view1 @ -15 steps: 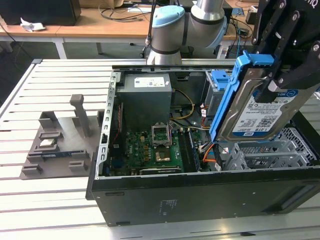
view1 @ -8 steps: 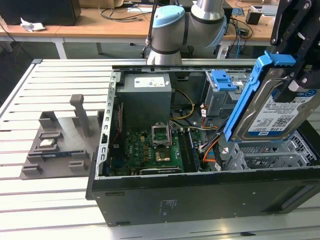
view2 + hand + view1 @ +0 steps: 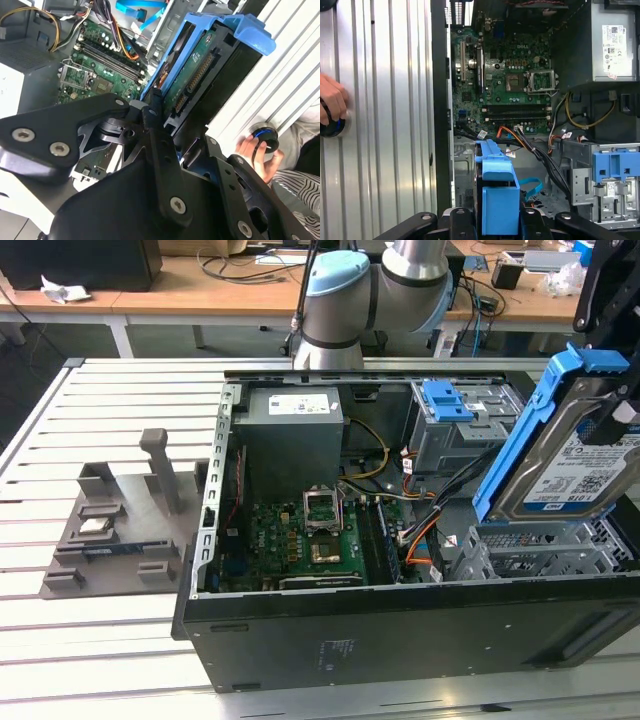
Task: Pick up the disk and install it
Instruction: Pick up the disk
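Observation:
The disk (image 3: pixel 570 470), silver with a blue-and-white label and a blue plastic bracket, hangs tilted at the exterior view's right, above the grey drive cage (image 3: pixel 540 550) of the open computer case. My gripper (image 3: pixel 612 422) is shut on it from the far right edge. In the second wrist view the disk (image 3: pixel 200 65) shows its green circuit-board underside between my black fingers (image 3: pixel 151 112). The first wrist view looks down along the blue bracket (image 3: pixel 497 200), clamped in the gripper (image 3: pixel 497 222), with the case interior below.
Inside the case are a grey power supply (image 3: pixel 290 435), the green motherboard (image 3: pixel 320 540), loose cables (image 3: pixel 420 530) and a second drive bay with a blue bracket (image 3: pixel 447 400). A grey parts fixture (image 3: pixel 110 530) sits on the slatted table. A person's hand (image 3: pixel 250 150) rests on a round button.

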